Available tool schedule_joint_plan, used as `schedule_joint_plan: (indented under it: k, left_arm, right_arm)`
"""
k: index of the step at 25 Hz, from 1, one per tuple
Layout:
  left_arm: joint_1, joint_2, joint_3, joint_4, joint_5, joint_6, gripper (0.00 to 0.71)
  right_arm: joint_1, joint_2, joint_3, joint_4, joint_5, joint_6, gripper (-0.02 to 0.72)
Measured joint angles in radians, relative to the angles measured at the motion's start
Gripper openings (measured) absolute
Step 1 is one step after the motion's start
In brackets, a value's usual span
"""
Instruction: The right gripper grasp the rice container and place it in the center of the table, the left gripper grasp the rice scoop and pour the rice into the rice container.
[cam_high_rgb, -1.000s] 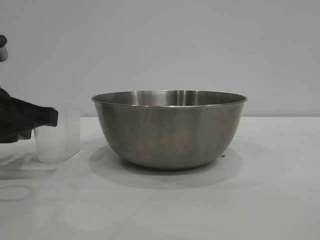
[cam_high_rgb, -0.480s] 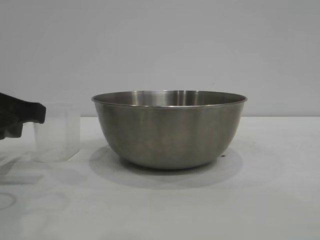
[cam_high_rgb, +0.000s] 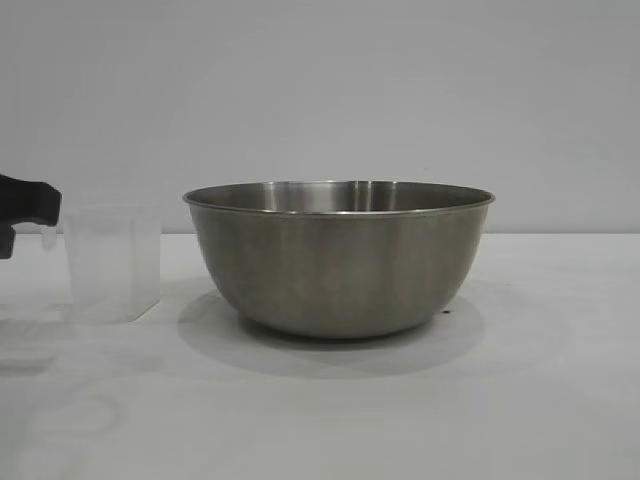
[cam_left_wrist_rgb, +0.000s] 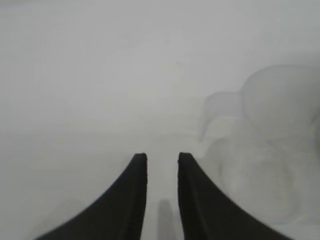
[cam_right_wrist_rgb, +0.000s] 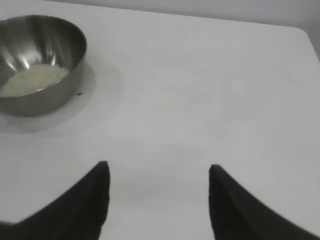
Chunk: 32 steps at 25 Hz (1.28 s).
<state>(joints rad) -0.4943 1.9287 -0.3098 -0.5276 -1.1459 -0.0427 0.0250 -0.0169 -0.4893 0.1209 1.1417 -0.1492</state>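
Observation:
The rice container (cam_high_rgb: 338, 262), a large steel bowl, stands in the middle of the white table (cam_high_rgb: 545, 400). White rice (cam_right_wrist_rgb: 35, 79) lies inside the container (cam_right_wrist_rgb: 62, 97). To its left the rice scoop (cam_high_rgb: 112, 262), a translucent cup, stands upright on the table by itself. My left gripper (cam_high_rgb: 40, 205) shows only at the exterior view's left edge, just clear of the scoop. In its wrist view the left gripper (cam_left_wrist_rgb: 162, 157) has a narrow gap between its fingers with nothing in it, and the scoop (cam_left_wrist_rgb: 265, 175) appears faintly off to one side. My right gripper (cam_right_wrist_rgb: 159, 167) stands half open over bare table, away from the container.
A plain pale wall backs the table. A tiny dark speck (cam_high_rgb: 446, 311) lies beside the container's base. The table's rounded far corner (cam_right_wrist_rgb: 302, 31) shows in the right wrist view.
My left gripper has drawn back to the left, away from the scoop, which stays standing where it was. The container has not moved.

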Motion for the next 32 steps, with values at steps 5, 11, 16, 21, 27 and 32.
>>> schedule_joint_plan:
  k: [5, 11, 16, 21, 27, 32]
  left_arm:
    - [0.055, -0.026, 0.030, 0.017, 0.000, 0.002, 0.134]
    - [0.203, -0.070, 0.040, 0.147, 0.000, 0.002, 0.134]
    - [0.313, -0.074, 0.040, 0.268, 0.000, 0.002, 0.134]
    - [0.424, -0.074, 0.040, 0.383, 0.000, 0.002, 0.134]
    - [0.546, -0.077, 0.040, 0.539, 0.000, -0.016, 0.134]
    - [0.555, -0.123, 0.040, 0.561, 0.000, -0.030, 0.134]
  right_arm:
    - [0.000, 0.000, 0.000, 0.000, 0.000, 0.000, 0.378]
    - [0.000, 0.000, 0.000, 0.000, 0.000, 0.000, 0.378]
    - [0.000, 0.000, 0.000, 0.000, 0.000, 0.000, 0.378]
    - [0.000, 0.000, 0.000, 0.000, 0.000, 0.000, 0.378]
    - [0.000, 0.000, 0.000, 0.000, 0.000, 0.000, 0.378]
    - [0.000, 0.000, 0.000, 0.000, 0.000, 0.000, 0.378]
